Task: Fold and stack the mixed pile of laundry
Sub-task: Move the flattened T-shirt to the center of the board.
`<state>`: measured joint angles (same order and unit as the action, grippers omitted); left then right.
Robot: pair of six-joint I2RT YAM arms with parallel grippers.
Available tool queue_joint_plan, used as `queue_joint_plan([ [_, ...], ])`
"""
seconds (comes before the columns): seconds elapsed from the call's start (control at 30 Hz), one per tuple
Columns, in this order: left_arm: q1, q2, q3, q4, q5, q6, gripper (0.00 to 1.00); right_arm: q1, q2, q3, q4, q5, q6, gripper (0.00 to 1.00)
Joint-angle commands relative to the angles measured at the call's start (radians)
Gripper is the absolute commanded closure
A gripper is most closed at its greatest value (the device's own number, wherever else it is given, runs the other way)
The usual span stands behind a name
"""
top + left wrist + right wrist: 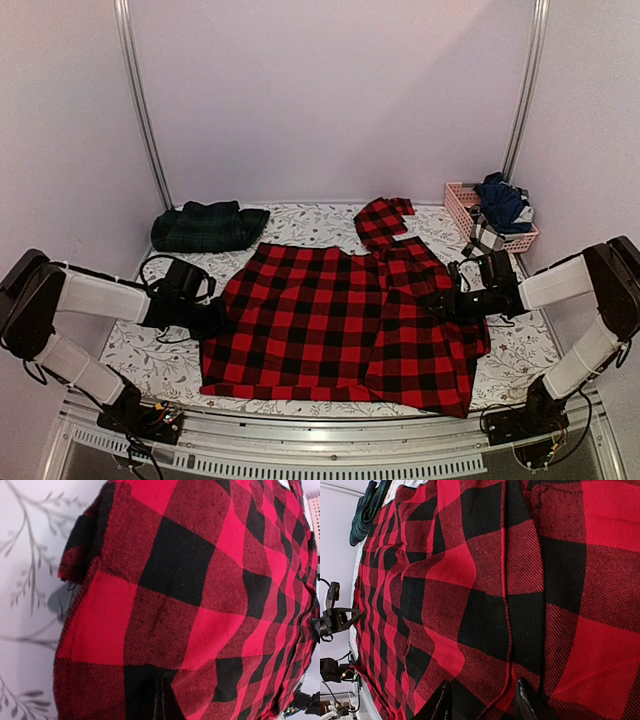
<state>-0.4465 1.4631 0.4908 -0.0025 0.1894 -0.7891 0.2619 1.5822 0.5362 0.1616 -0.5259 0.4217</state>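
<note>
flannel shirt point(330, 320): right under both lenses, spread out mid-table, not folded yet
green tartan piece point(205, 227): looks folded already, back left
dark clothes point(500, 200): waiting in the pink basket point(515, 242)
left gripper point(220, 319): shut on top of shirt, just in from its left edge
right gripper point(485, 702): fingers apart over the seam, can't tell if pinching

A white table cloth point(140, 350) with a grey pattern of leaves and thin branches covers the table; the left wrist view shows the same branches from close point(25, 580). A pink basket point(459, 205) of slatted plastic stands on it at 2 o'clock, near the far right corner. Two metal poles rise at the back, one at 11 o'clock point(140, 100) and one at 1 o'clock point(527, 80). Behind them is a plain pale wall point(330, 90). A metal rail point(330, 425) runs along the near edge at 6 o'clock.
</note>
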Motion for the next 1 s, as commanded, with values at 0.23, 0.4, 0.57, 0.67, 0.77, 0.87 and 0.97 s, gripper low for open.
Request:
queue_joint_plan([
  [0.23,-0.004,-0.151,0.179,-0.114,-0.155,0.162,0.54,-0.047,-0.087,0.169,-0.113,0.096,-0.053,0.51],
  [0.4,0.094,0.131,0.506,-0.108,-0.097,0.340,0.46,-0.063,0.094,0.471,-0.159,0.145,-0.146,0.51],
  [0.57,0.098,0.470,0.884,-0.247,-0.119,0.437,0.47,-0.065,0.321,0.690,-0.213,0.189,-0.201,0.51],
  [0.67,0.096,0.610,0.999,-0.255,-0.108,0.450,0.49,-0.066,0.431,0.780,-0.226,0.214,-0.214,0.52],
  [0.77,0.092,0.723,1.094,-0.287,-0.138,0.454,0.50,-0.066,0.521,0.852,-0.242,0.240,-0.222,0.51],
  [0.87,0.086,0.783,1.150,-0.307,-0.176,0.472,0.49,-0.066,0.575,0.904,-0.257,0.266,-0.231,0.50],
  [0.97,0.076,0.835,1.202,-0.357,-0.236,0.484,0.48,-0.065,0.629,0.954,-0.280,0.300,-0.245,0.49],
])
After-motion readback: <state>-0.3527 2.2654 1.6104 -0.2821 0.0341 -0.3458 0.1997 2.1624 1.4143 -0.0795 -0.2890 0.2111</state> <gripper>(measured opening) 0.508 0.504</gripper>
